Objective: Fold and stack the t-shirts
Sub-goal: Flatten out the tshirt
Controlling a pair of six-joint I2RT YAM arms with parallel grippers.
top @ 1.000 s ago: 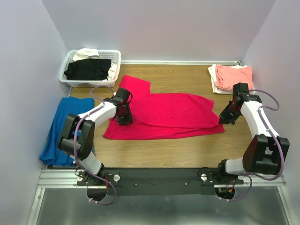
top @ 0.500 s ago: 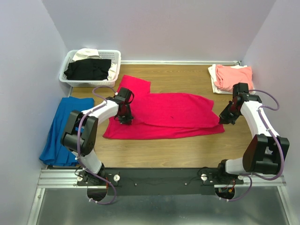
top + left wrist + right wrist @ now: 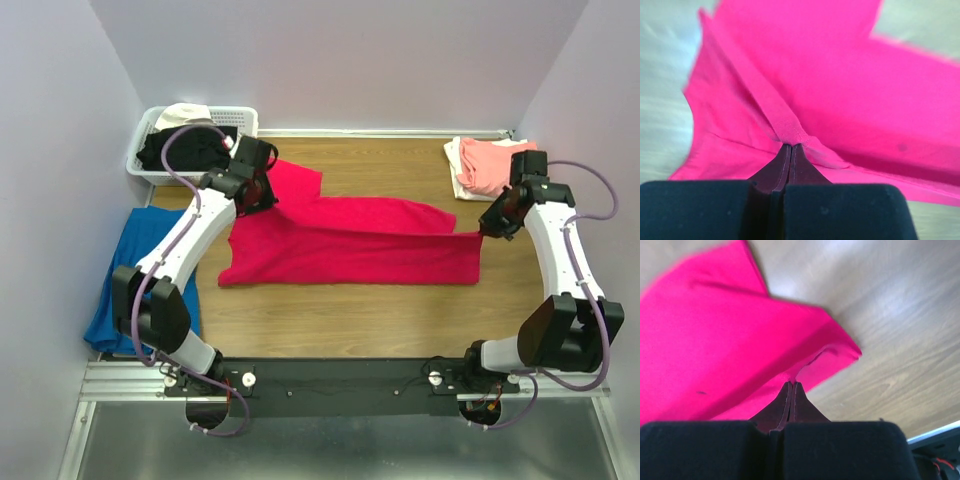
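T-shirts (image 3: 190, 150), black and cream, lie in the white lattice basket (image 3: 243, 118).

The wooden table (image 3: 400, 320) carries a crimson-red t-shirt (image 3: 370, 245) stretched across its middle, the near hem flat on the wood. A white lattice basket (image 3: 145, 168) stands at the far left corner. A blue garment (image 3: 120, 290) lies along the left edge. At the far right corner lies a cream t-shirt (image 3: 455, 172), with a salmon-pink t-shirt (image 3: 490, 160) on top.
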